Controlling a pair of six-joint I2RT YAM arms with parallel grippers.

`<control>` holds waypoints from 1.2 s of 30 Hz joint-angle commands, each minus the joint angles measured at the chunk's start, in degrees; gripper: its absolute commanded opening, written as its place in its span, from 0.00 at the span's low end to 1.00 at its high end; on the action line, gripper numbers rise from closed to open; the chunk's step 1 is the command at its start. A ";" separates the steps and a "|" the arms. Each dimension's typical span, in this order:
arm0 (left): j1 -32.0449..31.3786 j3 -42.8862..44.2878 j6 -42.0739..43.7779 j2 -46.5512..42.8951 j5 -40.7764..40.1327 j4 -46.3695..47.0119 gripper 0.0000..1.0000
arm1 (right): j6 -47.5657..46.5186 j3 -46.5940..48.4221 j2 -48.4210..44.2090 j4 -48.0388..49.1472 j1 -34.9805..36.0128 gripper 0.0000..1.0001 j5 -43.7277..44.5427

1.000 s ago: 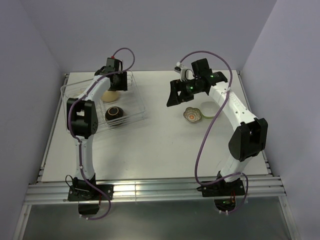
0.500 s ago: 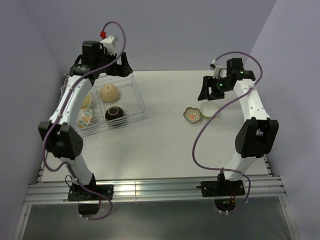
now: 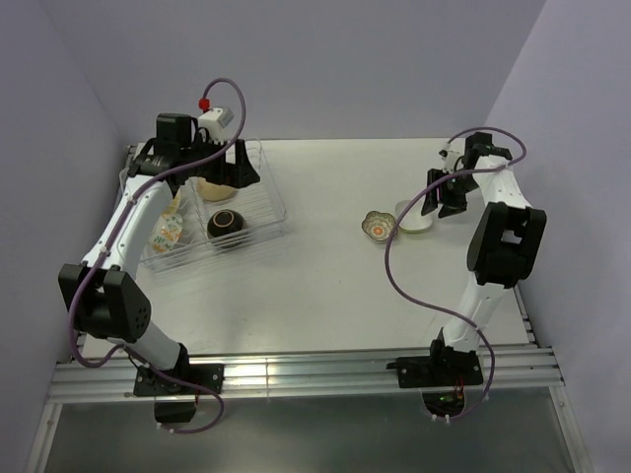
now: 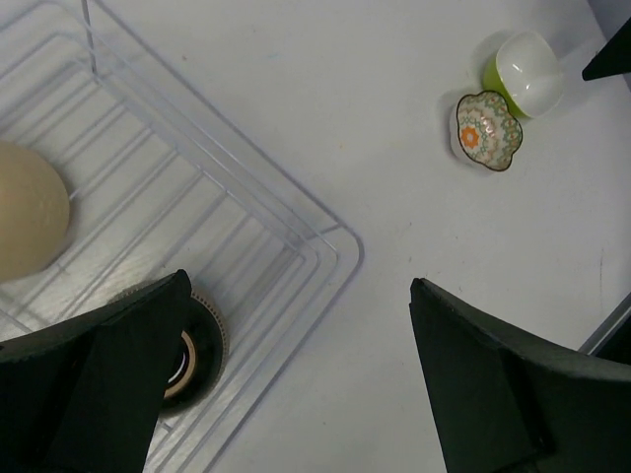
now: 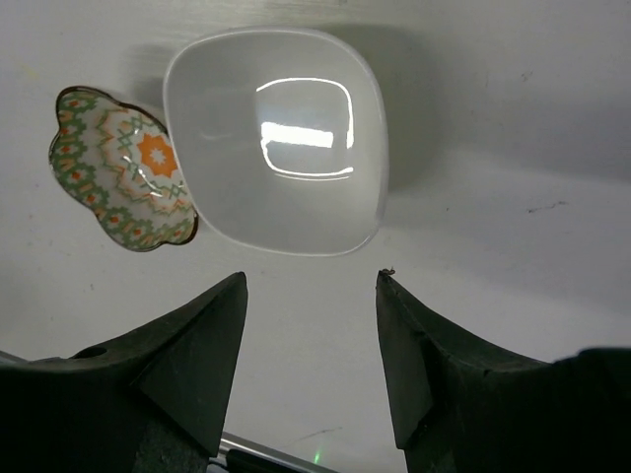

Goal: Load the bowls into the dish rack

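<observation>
Right gripper, jaws spread and empty, hangs at the lower edge of its wrist view, apparently lining up on the lime-green bowl at centre, scalloped bowl just beside. Upper left overhead, the left gripper hovers wide open above the dish rack.

The dish rack sits at the far left of the desk. Inside it, an upturned bowl lies at the far side, another bowl sits just nearer, and two more bowls are at the left. Well to the right on the desk, a small bowl touches a larger bowl on its right.
</observation>
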 commanded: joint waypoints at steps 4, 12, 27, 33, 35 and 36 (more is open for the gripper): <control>0.90 -2.61 1.57 -6.69 1.12 0.71 0.99 | 0.63 1.80 3.71 4.67 0.18 0.61 2.37; 1.08 -3.23 0.26 -6.61 2.08 0.01 0.99 | 3.35 -0.04 7.05 11.79 0.18 0.43 5.36; 1.08 -3.23 -1.41 -5.99 2.88 -0.60 0.99 | 3.44 -0.57 9.60 12.85 0.27 0.15 3.61; 1.08 -2.27 -3.52 -6.95 6.74 -1.66 0.99 | 2.56 -2.32 3.12 13.10 -1.56 0.00 -3.84; 1.08 -2.44 -4.48 -8.18 7.97 -0.61 1.00 | 2.83 -3.38 -2.16 14.51 -2.80 0.00 -7.45; 1.17 -2.79 -4.93 -9.49 8.50 0.70 0.99 | 2.92 -3.56 -3.91 14.78 -3.33 0.00 -9.12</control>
